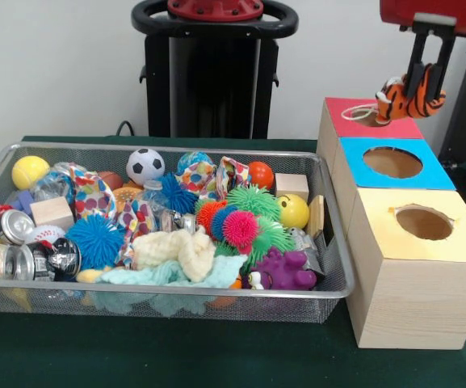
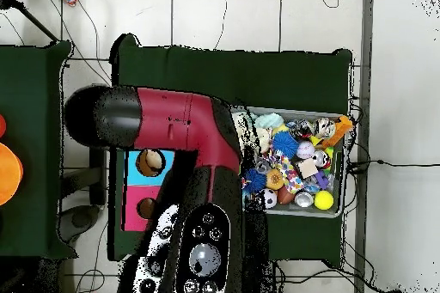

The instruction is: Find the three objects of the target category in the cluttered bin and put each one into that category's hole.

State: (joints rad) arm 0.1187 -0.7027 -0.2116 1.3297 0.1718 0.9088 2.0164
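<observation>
Fingers (image 1: 419, 81) of gripper (image 1: 423, 89) closed on tiger plush toy (image 1: 402, 101), toy hanging high near yellow box, blue box (image 1: 434, 170) w/ hole beside it, wire bin (image 1: 329, 283) full of clutter left

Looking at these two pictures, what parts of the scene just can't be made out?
- Red box's hole: front view, partly covered by the tiger toy in the gripper.
- Yellow box: overhead view, hidden under the arm.
- Bin bottom: both views, buried under toys.
- Arm above the gripper: front view, cut off by the top edge.
</observation>
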